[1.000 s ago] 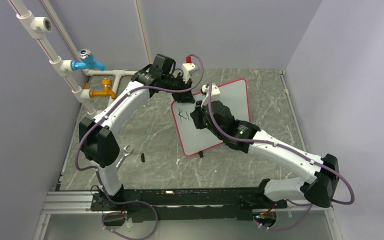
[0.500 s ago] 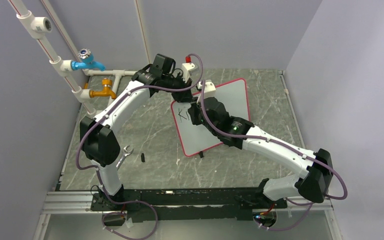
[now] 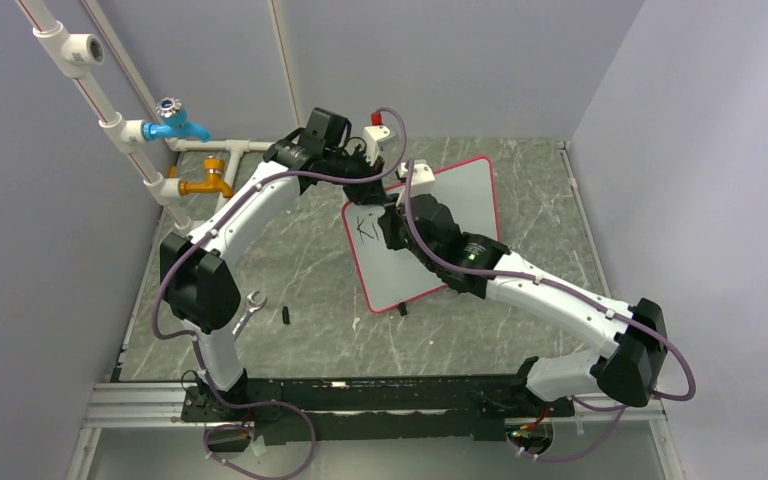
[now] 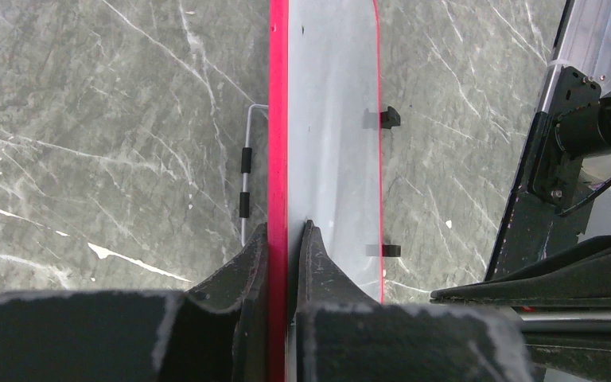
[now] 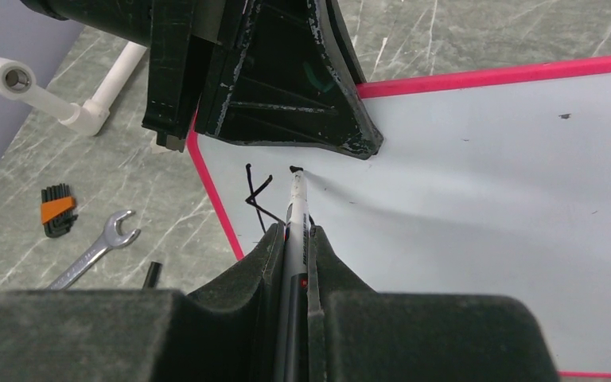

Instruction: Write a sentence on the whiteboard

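The whiteboard (image 3: 460, 200), white with a thin red rim, stands tilted on the stone table. My left gripper (image 3: 375, 190) is shut on its top-left edge; in the left wrist view the fingers (image 4: 258, 255) clamp the red rim (image 4: 278, 119). My right gripper (image 3: 395, 222) is shut on a marker (image 5: 294, 231), whose black tip touches the board (image 5: 485, 199) at a small dot. The sentence (image 3: 365, 229) stands as black "Ki" strokes near the board's top-left; the "K" (image 5: 256, 195) shows beside the marker.
A silver wrench (image 3: 249, 309) and a small black cap (image 3: 287, 314) lie left of the board. White pipes with a blue tap (image 3: 173, 122) and a brass tap (image 3: 207, 183) stand at back left. A black and orange hex key set (image 5: 57, 211) lies near the wrench (image 5: 95, 251).
My right arm has moved only slightly, keeping the marker beside the "K". The left arm and the board have not moved.
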Tool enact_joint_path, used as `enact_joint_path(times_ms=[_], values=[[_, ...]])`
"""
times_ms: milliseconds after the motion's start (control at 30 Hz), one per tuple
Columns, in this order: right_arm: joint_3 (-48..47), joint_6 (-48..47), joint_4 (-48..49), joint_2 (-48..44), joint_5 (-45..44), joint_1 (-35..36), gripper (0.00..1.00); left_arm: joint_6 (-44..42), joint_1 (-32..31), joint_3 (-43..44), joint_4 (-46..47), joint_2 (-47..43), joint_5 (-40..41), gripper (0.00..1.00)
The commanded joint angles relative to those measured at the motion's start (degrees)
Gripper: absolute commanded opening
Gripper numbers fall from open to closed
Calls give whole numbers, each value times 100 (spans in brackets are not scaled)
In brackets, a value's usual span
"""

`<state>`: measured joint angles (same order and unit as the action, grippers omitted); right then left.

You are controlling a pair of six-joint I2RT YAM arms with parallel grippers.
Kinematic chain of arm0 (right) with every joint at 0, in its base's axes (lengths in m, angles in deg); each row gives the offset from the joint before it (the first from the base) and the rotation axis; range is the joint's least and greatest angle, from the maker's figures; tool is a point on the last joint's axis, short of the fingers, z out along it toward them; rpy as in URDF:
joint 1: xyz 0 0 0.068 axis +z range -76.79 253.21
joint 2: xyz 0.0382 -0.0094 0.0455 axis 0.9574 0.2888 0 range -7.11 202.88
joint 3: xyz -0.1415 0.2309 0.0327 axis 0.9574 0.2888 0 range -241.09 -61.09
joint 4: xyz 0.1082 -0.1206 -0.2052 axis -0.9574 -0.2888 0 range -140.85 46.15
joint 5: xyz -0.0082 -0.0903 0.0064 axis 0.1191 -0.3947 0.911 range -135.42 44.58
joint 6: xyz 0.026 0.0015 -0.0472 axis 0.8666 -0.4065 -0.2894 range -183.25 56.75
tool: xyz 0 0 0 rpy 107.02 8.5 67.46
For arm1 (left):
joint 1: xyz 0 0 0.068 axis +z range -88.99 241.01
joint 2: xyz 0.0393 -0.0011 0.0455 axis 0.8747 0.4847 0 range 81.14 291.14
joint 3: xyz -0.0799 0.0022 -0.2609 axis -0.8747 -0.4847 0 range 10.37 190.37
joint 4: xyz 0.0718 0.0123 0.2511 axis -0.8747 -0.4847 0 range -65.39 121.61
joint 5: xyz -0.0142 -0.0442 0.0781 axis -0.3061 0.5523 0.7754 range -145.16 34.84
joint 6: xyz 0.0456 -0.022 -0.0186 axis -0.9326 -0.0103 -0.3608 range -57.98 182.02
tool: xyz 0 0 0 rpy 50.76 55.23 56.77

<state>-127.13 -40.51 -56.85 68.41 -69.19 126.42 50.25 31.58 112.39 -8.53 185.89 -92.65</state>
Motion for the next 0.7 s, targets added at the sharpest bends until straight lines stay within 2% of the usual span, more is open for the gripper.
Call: enact_joint_path(times_ms=[0,200,667], values=[[-26,22,-64,-82,-333,-100,0,-696,-76,-130,-713,289,1236,0],[-62,-97,50,-248,-146,-101,0,-694,-80,-129,-710,292,1231,0],[577,80,281,-829,-178,-130,0,-704,-80,-147,-712,300,1306,0]])
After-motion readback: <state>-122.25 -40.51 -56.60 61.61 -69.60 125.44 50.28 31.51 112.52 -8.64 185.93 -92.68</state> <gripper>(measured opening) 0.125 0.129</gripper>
